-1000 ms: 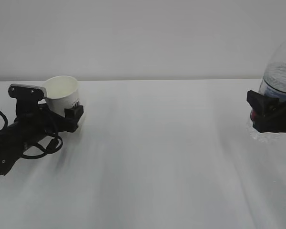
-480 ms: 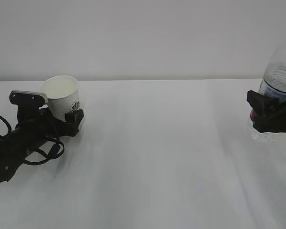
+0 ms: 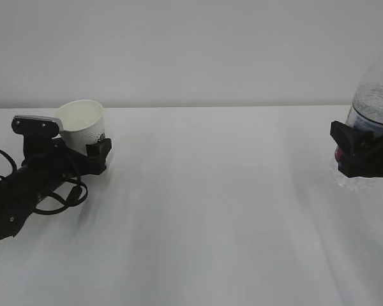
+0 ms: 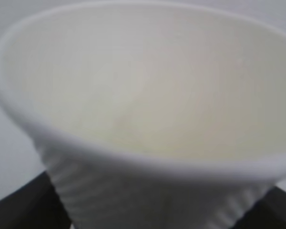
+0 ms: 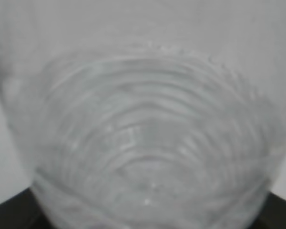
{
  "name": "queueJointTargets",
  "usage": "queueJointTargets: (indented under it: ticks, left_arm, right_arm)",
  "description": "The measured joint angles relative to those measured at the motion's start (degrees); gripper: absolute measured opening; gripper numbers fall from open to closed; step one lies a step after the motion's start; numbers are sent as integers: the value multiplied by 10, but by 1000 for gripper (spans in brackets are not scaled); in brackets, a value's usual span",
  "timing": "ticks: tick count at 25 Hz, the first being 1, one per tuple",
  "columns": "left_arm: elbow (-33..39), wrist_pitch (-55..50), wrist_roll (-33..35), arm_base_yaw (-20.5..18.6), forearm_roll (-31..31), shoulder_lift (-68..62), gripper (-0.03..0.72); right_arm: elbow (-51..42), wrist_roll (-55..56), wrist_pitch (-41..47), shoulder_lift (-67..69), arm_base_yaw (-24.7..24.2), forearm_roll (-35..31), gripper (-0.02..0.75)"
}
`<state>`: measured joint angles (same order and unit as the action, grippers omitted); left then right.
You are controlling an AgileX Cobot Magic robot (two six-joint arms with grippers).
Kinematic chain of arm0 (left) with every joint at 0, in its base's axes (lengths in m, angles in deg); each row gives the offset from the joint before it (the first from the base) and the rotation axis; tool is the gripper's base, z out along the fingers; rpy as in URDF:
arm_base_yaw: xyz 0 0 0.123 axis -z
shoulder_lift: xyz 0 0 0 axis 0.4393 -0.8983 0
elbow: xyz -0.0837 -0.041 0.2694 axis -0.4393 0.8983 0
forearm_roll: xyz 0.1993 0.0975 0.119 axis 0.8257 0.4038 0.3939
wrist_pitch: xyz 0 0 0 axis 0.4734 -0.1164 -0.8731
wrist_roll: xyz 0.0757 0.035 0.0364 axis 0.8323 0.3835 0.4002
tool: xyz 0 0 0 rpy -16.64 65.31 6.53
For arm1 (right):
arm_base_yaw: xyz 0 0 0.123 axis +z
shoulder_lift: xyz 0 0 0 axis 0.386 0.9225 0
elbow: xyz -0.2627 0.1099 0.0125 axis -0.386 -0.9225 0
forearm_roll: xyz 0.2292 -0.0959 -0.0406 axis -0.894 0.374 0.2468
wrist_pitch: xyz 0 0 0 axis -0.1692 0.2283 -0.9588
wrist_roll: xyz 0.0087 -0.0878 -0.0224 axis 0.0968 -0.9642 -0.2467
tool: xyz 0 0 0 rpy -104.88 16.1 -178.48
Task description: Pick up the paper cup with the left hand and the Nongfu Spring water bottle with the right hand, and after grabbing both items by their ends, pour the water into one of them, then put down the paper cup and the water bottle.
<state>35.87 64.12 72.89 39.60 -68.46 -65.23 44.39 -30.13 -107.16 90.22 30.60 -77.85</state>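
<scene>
The white paper cup (image 3: pixel 83 121) leans toward the arm at the left of the table, its mouth turned up and to the left. My left gripper (image 3: pixel 89 148) lies low on the table and is open around the cup's lower part. In the left wrist view the paper cup (image 4: pixel 143 95) fills the frame, with dark fingers (image 4: pixel 19 205) at both bottom corners. At the right edge my right gripper (image 3: pixel 364 156) is shut on the lower body of the clear Nongfu Spring water bottle (image 3: pixel 373 102), which holds water (image 3: pixel 370 118). The ribbed bottle (image 5: pixel 148 143) fills the right wrist view.
The white table (image 3: pixel 210 210) stretches between the two arms with nothing standing on it. A plain white wall (image 3: pixel 198 51) rises behind it. The left arm's looped cables (image 3: pixel 57 197) lie on the table.
The cup leans much as it did half a second ago. The left arm shifted slightly. The right gripper and bottle have not moved.
</scene>
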Motion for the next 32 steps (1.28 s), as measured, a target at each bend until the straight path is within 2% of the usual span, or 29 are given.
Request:
queueJointTargets:
  ticks: [4,13,25,32]
  left_arm:
    - [0,0,0,-1,10,0,567]
    - [10,-23,0,-1,32,21,557]
    - [145,10,0,-1,18,79,554]
    - [216,7,0,-1,30,137,553]
  right_arm:
    - [0,0,0,0,0,1,514]
    - [0,0,1,0,0,1,514]
    - [0,0,1,0,0,6,514]
    - [0,0,6,0,0,19,514]
